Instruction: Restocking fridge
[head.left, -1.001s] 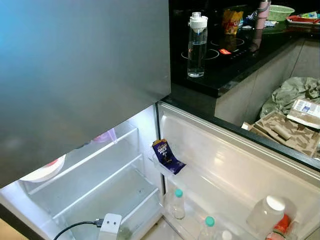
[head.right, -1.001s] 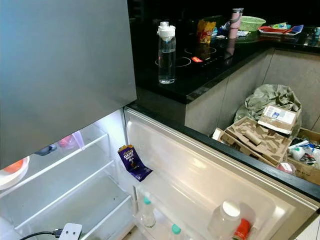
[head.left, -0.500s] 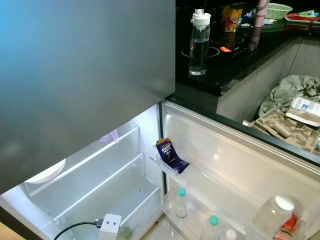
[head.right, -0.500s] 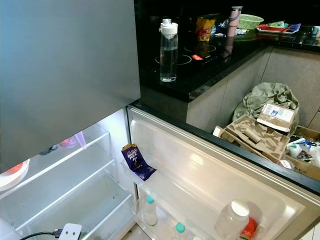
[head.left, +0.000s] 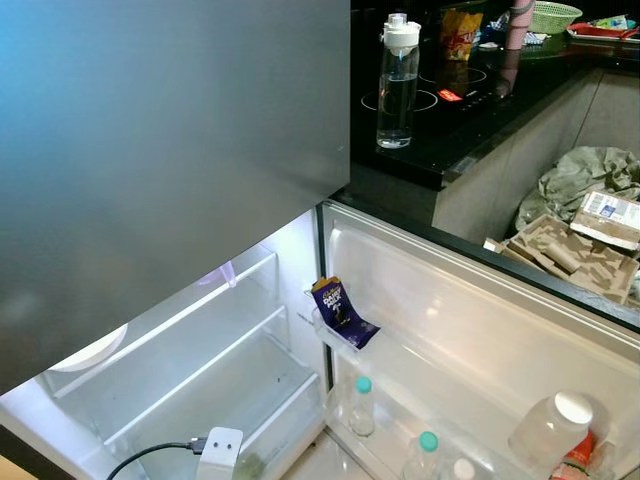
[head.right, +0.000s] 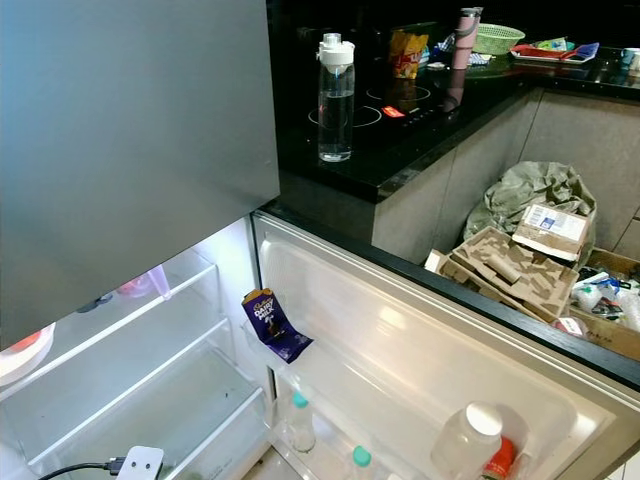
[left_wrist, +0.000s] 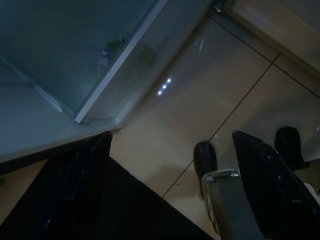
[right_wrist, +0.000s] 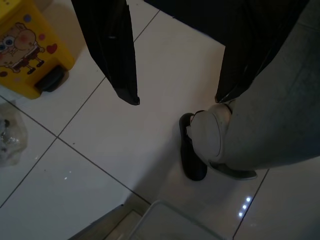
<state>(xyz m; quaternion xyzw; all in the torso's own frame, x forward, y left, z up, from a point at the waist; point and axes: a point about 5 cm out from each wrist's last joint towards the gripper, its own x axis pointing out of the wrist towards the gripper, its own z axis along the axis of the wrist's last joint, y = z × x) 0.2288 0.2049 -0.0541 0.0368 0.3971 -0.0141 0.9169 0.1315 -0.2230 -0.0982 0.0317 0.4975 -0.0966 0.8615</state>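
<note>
The lower fridge compartment (head.left: 215, 375) stands open, lit, its glass shelves mostly bare. A purple chocolate bar (head.left: 338, 312) leans in the top rack of the open fridge door (head.left: 480, 330). Lower door racks hold two green-capped bottles (head.left: 361, 405) and a white-lidded jar (head.left: 555, 430). On the black counter (head.left: 455, 150) beyond stands a clear water bottle (head.left: 397, 85) with a white cap. Both arms hang idle: my left gripper (left_wrist: 171, 135) is open above the floor tiles by the fridge base, and my right gripper (right_wrist: 177, 99) is open above white tiles.
The shut grey upper door (head.left: 170, 150) covers the left. A white plate (head.left: 90, 350) sits on a left shelf, a white plug with cable (head.left: 220, 452) at the bottom. Cardboard and bags (head.left: 570, 255) are piled right of the counter. A yellow bin (right_wrist: 27, 45) stands on the floor.
The head view has drifted slightly, so the whole scene sits a little differently. No object has moved.
</note>
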